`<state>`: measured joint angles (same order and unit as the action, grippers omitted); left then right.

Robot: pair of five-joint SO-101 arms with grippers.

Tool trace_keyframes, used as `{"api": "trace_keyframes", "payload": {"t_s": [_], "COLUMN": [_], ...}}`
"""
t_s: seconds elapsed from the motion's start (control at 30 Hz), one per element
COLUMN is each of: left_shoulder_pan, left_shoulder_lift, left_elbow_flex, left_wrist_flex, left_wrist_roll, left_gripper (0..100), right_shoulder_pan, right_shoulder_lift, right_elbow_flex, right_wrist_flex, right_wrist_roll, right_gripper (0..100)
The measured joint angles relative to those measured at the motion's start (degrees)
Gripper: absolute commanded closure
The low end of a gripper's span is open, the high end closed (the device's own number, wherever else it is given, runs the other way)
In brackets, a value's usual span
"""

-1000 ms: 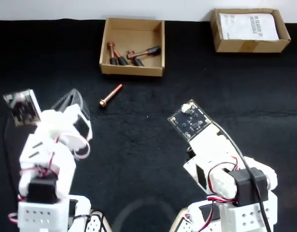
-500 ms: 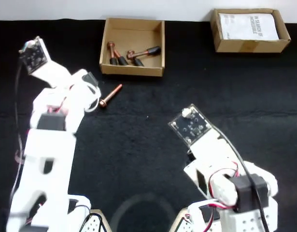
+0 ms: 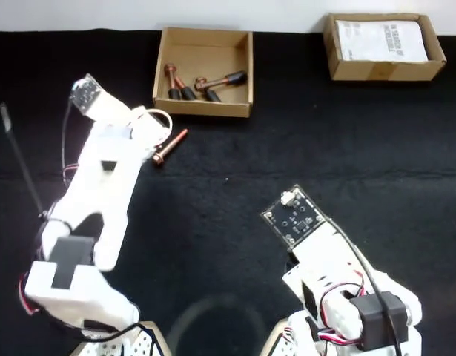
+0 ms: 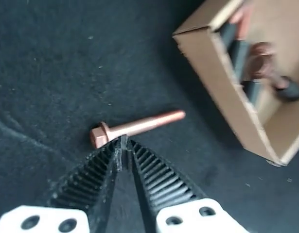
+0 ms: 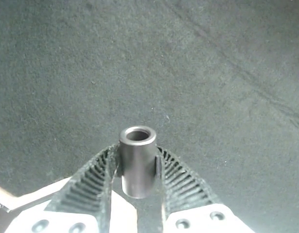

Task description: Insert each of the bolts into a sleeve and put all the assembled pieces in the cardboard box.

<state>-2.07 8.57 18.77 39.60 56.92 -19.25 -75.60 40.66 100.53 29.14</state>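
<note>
Left wrist view: my left gripper, closed and empty, sits just beside the bolt; I must widen it first. Meanwhile my right gripper clamps the sleeve.

A soft black cloth spreads wide and flat. At its far right corner sits a shallow brown cardboard tray — inside lies a white printed sheet, maybe paper. Behind runs a plain white strip.
</note>
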Motion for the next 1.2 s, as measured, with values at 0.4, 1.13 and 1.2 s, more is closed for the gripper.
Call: {"api": "trace_keyframes", "payload": {"t_s": [0.4,1.13,1.2], "left_shoulder_pan": [6.1,-7.0,-8.6], "left_shoulder_lift": [12.6,27.9,27.9], "left_elbow_flex": [-16.7,-33.8,-35.9], "left_wrist_flex": [14.3,14.9,14.9], "left_wrist_roll": [2.4,5.4,5.4], "left_gripper": [98,98,99], "right_shoulder_pan": [0.0,0.0,0.0], "right_shoulder_lift": [0.0,-0.2,-0.2], "right_elbow_flex": [0.7,1.0,1.0], "right_wrist_flex": [0.0,0.0,0.0], "right_wrist_roll": [0.0,0.0,0.0], "right_gripper": [99.1,99.1,99.1]}}
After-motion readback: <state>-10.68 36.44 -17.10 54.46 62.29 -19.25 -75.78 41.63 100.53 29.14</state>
